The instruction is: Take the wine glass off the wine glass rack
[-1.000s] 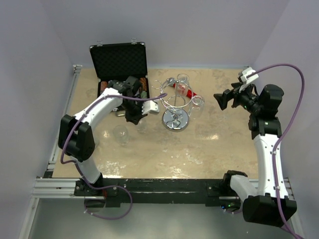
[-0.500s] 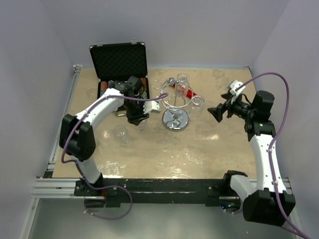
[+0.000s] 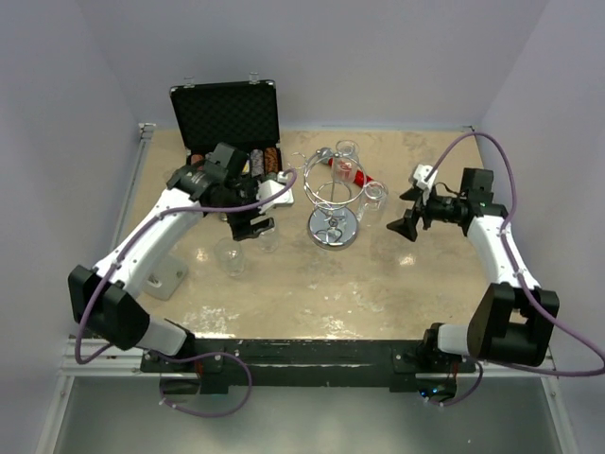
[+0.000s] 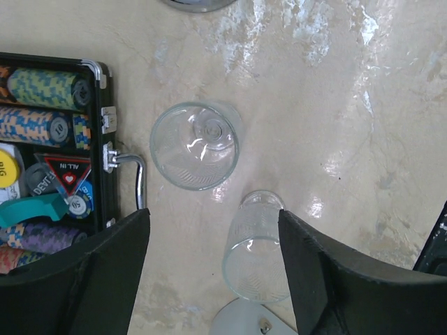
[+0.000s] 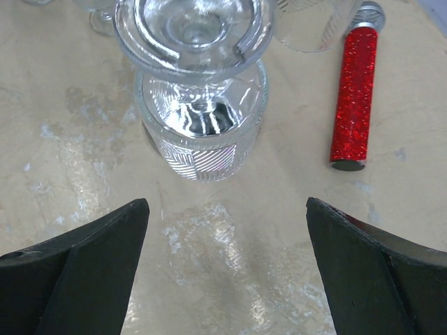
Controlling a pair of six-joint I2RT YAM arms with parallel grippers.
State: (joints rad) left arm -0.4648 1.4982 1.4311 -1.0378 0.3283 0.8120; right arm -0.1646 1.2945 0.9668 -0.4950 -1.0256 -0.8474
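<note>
1. My right pincer (image 5: 223, 265) is spread wide and empty, facing the wine glass (image 5: 199, 105)
2. That glass hangs foot-up on the right side of the wine glass rack (image 3: 333, 229), which stands midway between the side edges, nearer the far edge
3. My left pincer (image 4: 209, 272) is spread too, holding nothing

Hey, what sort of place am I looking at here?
Probably a robot lab test cell: two arms bolted along a metal rail, plain walls boxing in the table, staged props like a wine glass rack and poker chip case.

Bright, even light w/ glare on table (image 4: 349, 70); sharp.
</note>
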